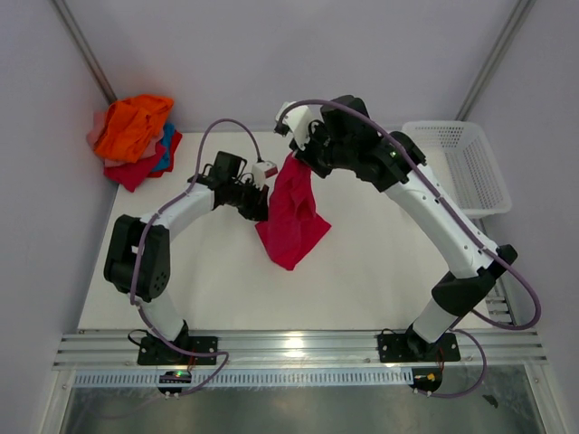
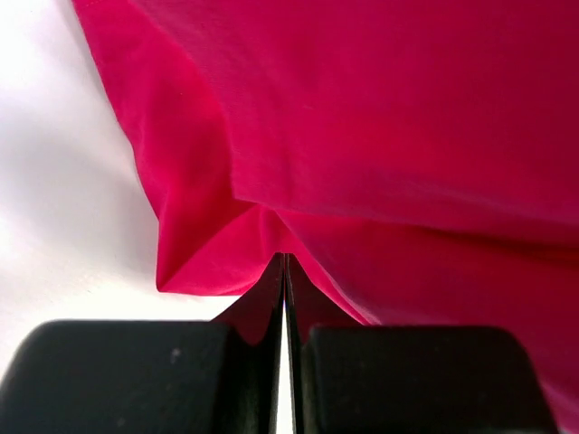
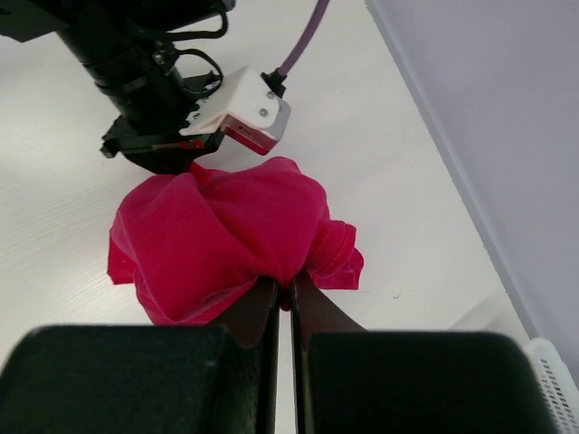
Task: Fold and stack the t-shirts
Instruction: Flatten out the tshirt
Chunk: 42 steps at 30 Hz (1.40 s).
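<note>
The crimson t-shirt (image 1: 291, 217) hangs bunched over the middle of the table, its lower end resting on the surface. My right gripper (image 1: 300, 161) is shut on the shirt's top and holds it up; in the right wrist view the cloth (image 3: 226, 240) bulges out from between the fingers. My left gripper (image 1: 261, 206) is shut on the shirt's left edge, lower down; in the left wrist view the cloth (image 2: 380, 136) fills most of the frame and a fold is pinched at the fingertips (image 2: 286, 264). The left gripper (image 3: 172, 154) also shows in the right wrist view, touching the cloth.
A pile of other t-shirts (image 1: 136, 136), orange on top with red, blue and pale pink beneath, lies at the table's far left corner. A white mesh basket (image 1: 457, 167) stands at the far right. Grey walls close in on both sides.
</note>
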Each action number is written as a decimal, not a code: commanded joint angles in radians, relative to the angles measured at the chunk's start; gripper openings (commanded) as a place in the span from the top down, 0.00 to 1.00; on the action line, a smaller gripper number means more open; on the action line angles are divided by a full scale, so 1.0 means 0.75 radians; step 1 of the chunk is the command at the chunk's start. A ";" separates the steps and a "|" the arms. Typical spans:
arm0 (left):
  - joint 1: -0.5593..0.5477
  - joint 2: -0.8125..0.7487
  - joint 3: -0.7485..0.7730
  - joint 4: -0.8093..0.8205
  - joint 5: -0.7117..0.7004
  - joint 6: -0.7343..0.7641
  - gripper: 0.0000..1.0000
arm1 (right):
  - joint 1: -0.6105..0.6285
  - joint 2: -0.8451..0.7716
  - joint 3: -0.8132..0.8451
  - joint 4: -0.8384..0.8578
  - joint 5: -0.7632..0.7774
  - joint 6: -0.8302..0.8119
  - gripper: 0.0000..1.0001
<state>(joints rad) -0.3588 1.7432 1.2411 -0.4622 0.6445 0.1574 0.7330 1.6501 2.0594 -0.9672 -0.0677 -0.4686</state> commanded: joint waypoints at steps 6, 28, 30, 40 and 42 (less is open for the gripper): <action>0.012 -0.025 0.024 0.005 -0.082 0.023 1.00 | -0.002 -0.048 -0.176 0.401 0.687 -0.007 0.97; 0.012 0.059 0.067 -0.008 -0.256 -0.042 0.10 | -0.034 -0.018 -0.570 0.650 1.191 -0.064 0.05; 0.012 0.059 0.065 -0.008 -0.260 -0.042 0.11 | -0.045 -0.001 -0.572 0.629 1.160 -0.056 0.05; 0.012 0.093 0.088 -0.052 -0.272 -0.014 0.11 | -0.321 0.080 -0.622 0.353 0.400 0.181 0.11; 0.010 0.101 0.122 -0.081 -0.268 0.040 0.11 | -0.331 0.076 -0.694 0.406 0.430 0.148 0.11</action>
<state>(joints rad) -0.3569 1.8095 1.2705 -0.4889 0.4446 0.1444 0.4931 1.7092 1.5848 -0.6346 0.3878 -0.3862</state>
